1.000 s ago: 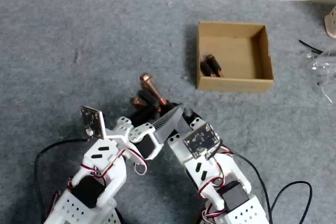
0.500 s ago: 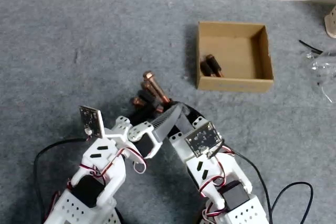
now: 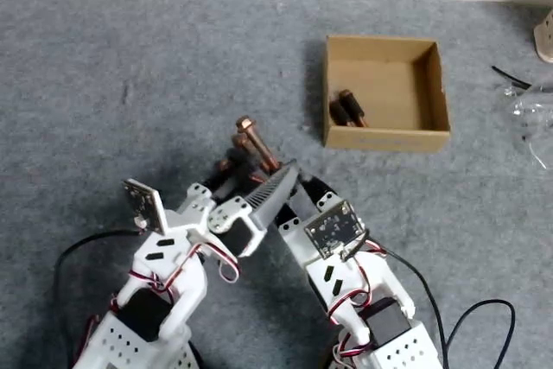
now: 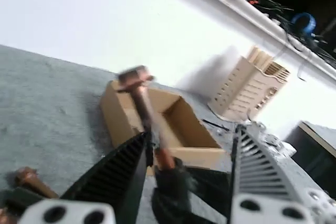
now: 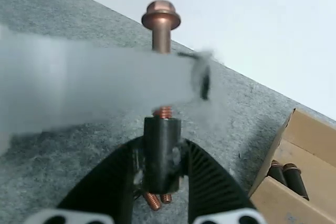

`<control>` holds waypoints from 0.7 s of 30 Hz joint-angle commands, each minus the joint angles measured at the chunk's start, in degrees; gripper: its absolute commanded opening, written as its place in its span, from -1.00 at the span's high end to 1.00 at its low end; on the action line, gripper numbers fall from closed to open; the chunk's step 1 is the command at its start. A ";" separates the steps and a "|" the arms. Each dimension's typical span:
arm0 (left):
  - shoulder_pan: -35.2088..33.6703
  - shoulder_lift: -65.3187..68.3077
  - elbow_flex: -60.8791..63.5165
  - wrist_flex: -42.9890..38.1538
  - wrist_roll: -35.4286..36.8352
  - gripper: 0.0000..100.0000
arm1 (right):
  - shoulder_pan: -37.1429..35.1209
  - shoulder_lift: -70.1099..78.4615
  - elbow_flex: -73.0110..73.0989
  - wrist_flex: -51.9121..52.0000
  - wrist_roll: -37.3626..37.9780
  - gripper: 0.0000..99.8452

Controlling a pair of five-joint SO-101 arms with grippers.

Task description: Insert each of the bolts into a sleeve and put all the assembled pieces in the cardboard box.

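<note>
Since a second ago the left arm's wrist has swung outward, and the head of the copper flange-head bolt [image 3: 256, 142] has shifted slightly away from the arms. The right gripper [image 5: 161, 153] pinches the black cylindrical sleeve [image 5: 162, 132], with the bolt standing in it, short of the open brown cardboard box [image 3: 386, 139]. The left gripper [image 4: 191, 135] is spread around the shaft. Its blurred finger [image 5: 94, 85] hides the shaft's middle.
</note>
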 commanded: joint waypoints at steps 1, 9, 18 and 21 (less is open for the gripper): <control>2.07 0.13 -2.24 -1.58 -0.53 0.54 | -0.13 -1.01 5.76 -0.31 -0.70 0.99; 3.82 0.22 -5.49 -1.49 -0.62 0.54 | -0.31 -1.01 5.85 -0.22 -0.97 0.99; 3.91 0.22 -5.76 -1.41 -0.62 0.54 | -0.22 -1.01 5.76 -0.22 -0.79 0.99; 3.56 0.22 -5.49 -0.44 -0.62 0.54 | -0.13 -1.01 5.76 -0.22 -0.70 0.99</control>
